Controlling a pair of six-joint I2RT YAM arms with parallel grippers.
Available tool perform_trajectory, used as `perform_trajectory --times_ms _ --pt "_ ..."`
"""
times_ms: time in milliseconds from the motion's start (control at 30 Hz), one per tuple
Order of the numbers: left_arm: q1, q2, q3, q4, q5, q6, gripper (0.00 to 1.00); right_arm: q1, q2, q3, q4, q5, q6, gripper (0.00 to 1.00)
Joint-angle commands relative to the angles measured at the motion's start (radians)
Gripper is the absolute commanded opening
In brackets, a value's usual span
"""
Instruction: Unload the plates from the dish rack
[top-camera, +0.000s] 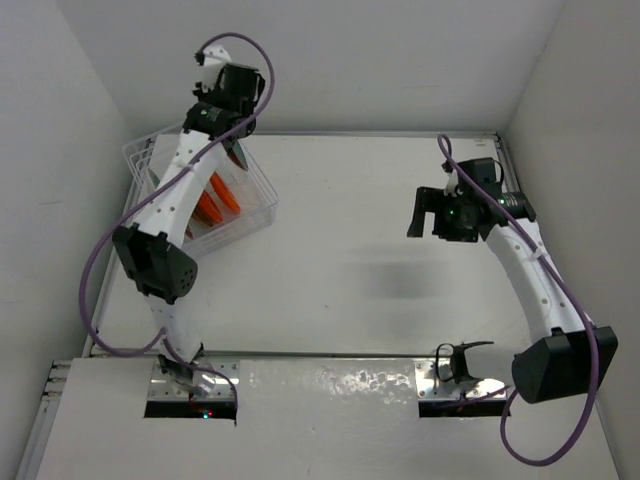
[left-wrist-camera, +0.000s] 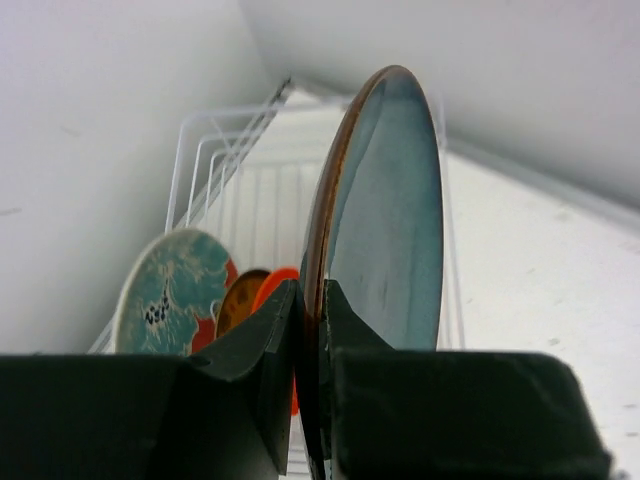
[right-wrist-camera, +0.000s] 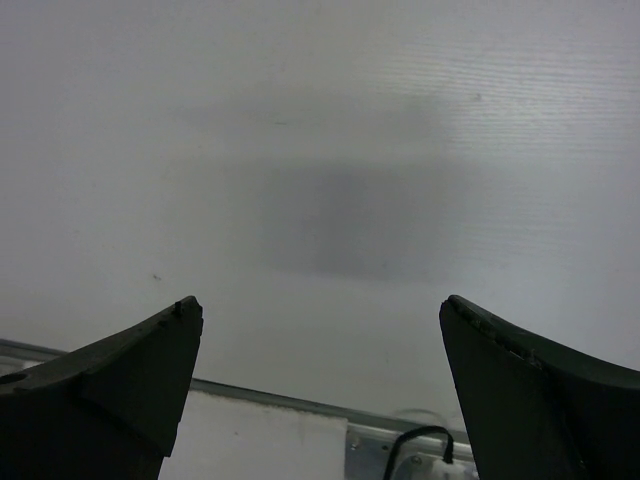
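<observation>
Plate (left-wrist-camera: 390, 220): on edge, clamped in left gripper (left-wrist-camera: 310, 300) above dish rack (top-camera: 262, 195).
Right gripper (right-wrist-camera: 320, 320): jaws apart, well right.
You: carry plate right.

The left arm (top-camera: 172, 200) and right arm (top-camera: 528, 268) wear white shells, black joints (purple cables (top-camera: 240, 37) looping alongside).

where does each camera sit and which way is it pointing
Top external: above and behind the arms, looking down on the table; both arms show whole, bases at the bottom.
Left wrist: on the left arm, looking along the left gripper, shut on a blue-grey plate, toward the dish rack.
Right wrist: on the right arm, looking down at the table past the open right gripper.
Shared: top external and left wrist both show the dish rack and its orange plates.
</observation>
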Motion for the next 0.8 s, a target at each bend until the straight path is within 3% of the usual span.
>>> perform_trajectory --times_ms 0,67,100,133,200,233,400,600,767 --pt "-0.013 -0.121 0.018 0.193 -0.032 0.035 0.0 0.004 0.04 0.066 0.102 -0.132 0.062 0.99" --pt "-0.002 -0.173 0.0 0.214 0.126 -0.01 0.0 0.004 0.059 0.083 0.209 -0.233 0.104 0.99" --pt "0.005 -0.205 -0.027 0.242 0.216 -0.03 0.0 0.003 0.085 0.09 0.258 -0.363 0.134 0.99" --pt "0.013 -0.271 -0.099 0.318 0.437 -0.08 0.0 0.004 0.097 0.106 0.377 -0.419 0.218 0.99" --pt "0.022 -0.336 -0.198 0.424 0.653 -0.129 0.0 0.003 0.116 0.117 0.522 -0.508 0.321 0.99" --pt "0.022 -0.377 -0.277 0.508 0.817 -0.193 0.0 0.003 0.129 0.132 0.633 -0.53 0.401 0.99" --pt "0.024 -0.402 -0.503 0.785 1.215 -0.426 0.0 -0.002 0.241 0.237 0.746 -0.553 0.484 0.99" --pt "0.025 -0.404 -0.687 1.064 1.384 -0.614 0.0 -0.019 0.324 0.278 0.682 -0.459 0.397 0.97" --pt "0.025 -0.37 -0.773 1.202 1.458 -0.717 0.0 -0.019 0.37 0.246 0.72 -0.504 0.409 0.86"
